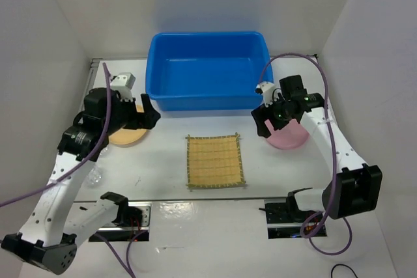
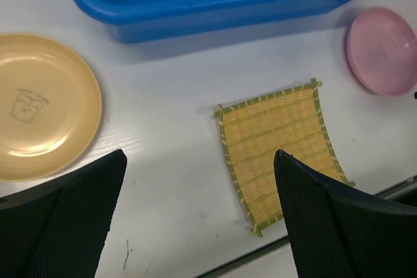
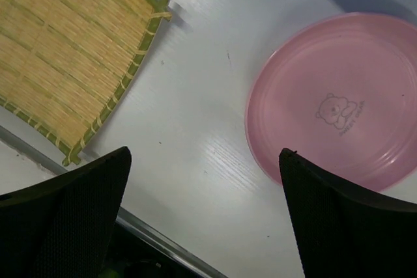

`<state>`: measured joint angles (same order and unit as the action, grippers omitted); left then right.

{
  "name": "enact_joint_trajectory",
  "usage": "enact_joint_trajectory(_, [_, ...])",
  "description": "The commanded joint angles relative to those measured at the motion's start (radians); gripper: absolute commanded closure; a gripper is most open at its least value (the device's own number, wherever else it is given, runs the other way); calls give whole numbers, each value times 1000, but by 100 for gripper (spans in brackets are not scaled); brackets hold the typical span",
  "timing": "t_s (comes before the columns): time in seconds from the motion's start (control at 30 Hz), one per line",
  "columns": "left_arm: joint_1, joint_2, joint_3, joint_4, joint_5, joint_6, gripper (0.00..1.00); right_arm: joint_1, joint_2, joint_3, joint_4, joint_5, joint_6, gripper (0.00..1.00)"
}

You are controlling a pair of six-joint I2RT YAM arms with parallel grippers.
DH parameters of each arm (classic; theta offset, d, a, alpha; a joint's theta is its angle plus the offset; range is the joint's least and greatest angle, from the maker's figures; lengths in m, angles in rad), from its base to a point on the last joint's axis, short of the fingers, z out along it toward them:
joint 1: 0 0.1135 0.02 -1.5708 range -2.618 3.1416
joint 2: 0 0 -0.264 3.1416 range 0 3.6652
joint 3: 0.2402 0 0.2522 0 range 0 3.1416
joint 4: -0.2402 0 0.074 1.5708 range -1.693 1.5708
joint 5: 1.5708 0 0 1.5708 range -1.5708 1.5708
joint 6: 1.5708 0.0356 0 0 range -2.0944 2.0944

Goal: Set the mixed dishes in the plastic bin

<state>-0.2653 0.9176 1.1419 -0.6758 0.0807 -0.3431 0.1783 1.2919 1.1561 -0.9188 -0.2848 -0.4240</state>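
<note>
In the top view, the blue plastic bin point(image 1: 206, 101) stands at the upper centre of the frame on the white table point(image 1: 163, 167). Below it, at centre frame, the square bamboo mat point(image 1: 215, 161) lies flat, apart from everything else.

Your left gripper point(image 1: 148, 111) is at the left of the frame, with its jaws spread wide and nothing between them. It hangs by the right edge of the tan-orange plate point(image 1: 124, 137). The arm covers most of that plate, so only a lower crescent shows. In the left wrist view the same plate fills the left side, cut off by the frame edge, with its lower rim hidden behind a dark finger. A faint bear print point(image 2: 26, 106) is on it, too small to read.

Your right gripper point(image 1: 262, 122) is at the right of the frame, also wide open and empty. It is over the pink plate point(image 1: 287, 139), whose upper half the wrist hides. In the right wrist view the pink plate sits at the right, clipped by the frame edge. A finger covers its lower rim, and two corners of the mat show at upper left.

Both grippers hang well above the table, the left one higher.

At lower left of the top view, a glassy shape beside the left arm may be a clear cup point(image 1: 96, 175), but it is hard to make out.
</note>
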Motion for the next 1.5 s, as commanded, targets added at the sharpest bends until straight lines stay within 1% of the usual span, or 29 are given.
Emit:
enact_joint_trajectory(0.0, [-20, 107, -94, -39, 87, -33, 0, 21, 56, 22, -57, -31, -52, 1])
enact_joint_trajectory(0.03, [-34, 107, -112, -39, 87, -72, 0, 42, 72, 22, -57, -13, -67, 1])
enact_joint_trajectory(0.07, [-44, 92, -128, -3, 102, -82, 0, 68, 98, 22, -67, 8, -91, 5])
enact_joint_trajectory(0.1, [-45, 92, -142, -2, 167, -82, 0, 132, 107, 7, -68, 65, -105, 7])
enact_joint_trajectory(0.13, [-45, 114, -158, -2, 227, -82, 0, 165, 125, -13, -46, 103, -114, 7])
enact_joint_trajectory(0.17, [-45, 142, -159, -2, 258, -82, 0, 199, 135, -13, -46, 175, -114, 7])
enact_joint_trajectory(0.2, [-70, 168, -169, -2, 283, -82, 0, 260, 145, -25, -37, 196, -131, 7])
enact_joint_trajectory(0.23, [-84, 199, -169, -2, 297, -95, 0, 285, 155, -26, -37, 205, -146, 7])
enact_joint_trajectory(0.33, [-84, 210, -208, 54, 327, -174, 0, 349, 199, -3, -37, 205, -165, 8])
enact_joint_trajectory(0.37, [-84, 222, -237, 55, 327, -219, 0, 349, 228, 8, -23, 194, -165, 11])
enact_joint_trajectory(0.4, [-84, 231, -254, 70, 346, -233, 0, 349, 243, 19, -23, 182, -165, 16])
enact_joint_trajectory(0.43, [-95, 242, -277, 99, 379, -249, 0, 349, 260, 40, -23, 152, -156, 25])
enact_joint_trajectory(0.53, [-95, 230, -385, 175, 421, -334, 0, 383, 326, 50, -2, 105, -124, 31])
enact_joint_trajectory(0.6, [-106, 193, -457, 246, 421, -384, 0, 420, 369, 21, 43, 105, -73, 31])
enact_joint_trajectory(0.67, [-106, 170, -494, 287, 421, -440, 0, 420, 408, 2, 64, 105, -41, 26])
enact_joint_trajectory(0.73, [-106, 190, -539, 337, 432, -464, 0, 420, 428, 2, 78, 69, -32, 28])
enact_joint_trajectory(0.77, [-106, 202, -548, 346, 432, -464, 0, 420, 428, -10, 89, 68, -18, 34])
enact_joint_trajectory(0.8, [-106, 214, -548, 346, 432, -474, 0, 429, 438, -10, 104, 56, -6, 50])
enact_joint_trajectory(0.83, [-106, 236, -557, 361, 432, -474, 0, 429, 438, -19, 104, 56, -6, 57])
enact_joint_trajectory(0.87, [-115, 236, -557, 375, 432, -474, 0, 429, 438, -28, 119, 56, 4, 63])
enact_joint_trajectory(0.93, [-115, 245, -580, 412, 432, -485, 0, 429, 448, -39, 133, 87, 16, 69])
enact_joint_trajectory(1.0, [-115, 245, -596, 444, 432, -497, 0, 429, 475, -50, 143, 110, 16, 73])
enact_joint_trajectory(1.03, [-115, 236, -608, 494, 442, -507, 0, 429, 484, -50, 153, 110, 16, 77])
enact_joint_trajectory(1.07, [-115, 225, -629, 508, 442, -516, 0, 429, 497, -50, 153, 110, 16, 79])
enact_joint_trajectory(1.17, [-115, 214, -657, 562, 442, -536, 0, 429, 509, -50, 153, 121, 25, 84])
enact_joint_trajectory(1.23, [-115, 230, -686, 612, 476, -545, 0, 429, 527, -50, 164, 131, 25, 89])
enact_joint_trajectory(1.33, [-115, 320, -699, 674, 514, -545, 0, 429, 537, -50, 164, 141, 34, 92])
enact_joint_trajectory(1.43, [-136, 456, -682, 699, 536, -525, 0, 429, 537, -50, 164, 141, 34, 94])
enact_joint_trajectory(1.47, [-137, 524, -673, 725, 536, -525, 0, 429, 537, -59, 164, 141, 34, 94])
